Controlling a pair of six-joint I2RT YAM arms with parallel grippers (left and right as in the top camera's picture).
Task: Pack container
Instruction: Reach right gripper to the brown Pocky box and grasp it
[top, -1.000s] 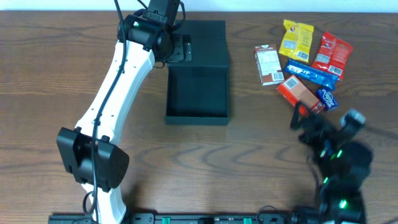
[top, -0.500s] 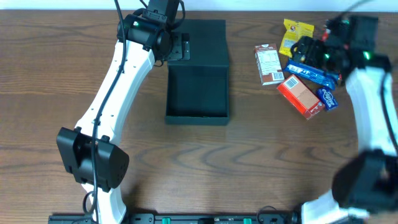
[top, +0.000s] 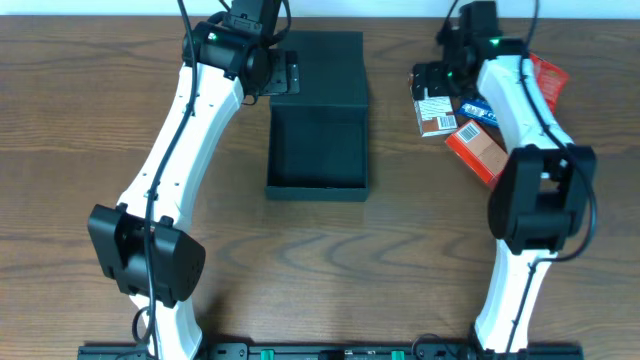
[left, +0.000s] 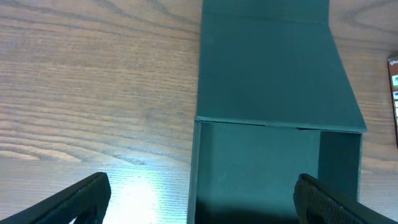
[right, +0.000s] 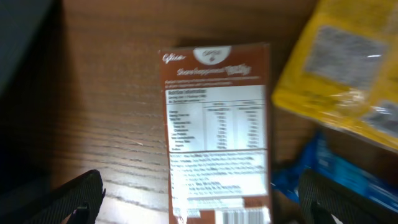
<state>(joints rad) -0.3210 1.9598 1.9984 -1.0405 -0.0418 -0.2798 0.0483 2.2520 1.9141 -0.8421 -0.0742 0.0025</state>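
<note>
1. The container sits open around the middle of the table, a bit toward the far edge. Its flap lid is folded back and lies flat on the wood on the far side.
2. The left gripper is up by the lid's left edge. From its wrist cam, its fingers are spread wide, one over bare wood and the other over the right part of the box. It isn't pinching anything.
3. The right gripper is over at the snack pile, to the right of the container and well apart from it. It's spread wide too, hanging right above the brown carton, which lies with its nutrition panel facing up. It's not touching the carton.
4. The snacks are all out on the table. The yellow packet is just beside the brown carton, and the blue packet sits next to it. The red-orange carton is a bit nearer. The red packet peeks out from behind the right arm.
</note>
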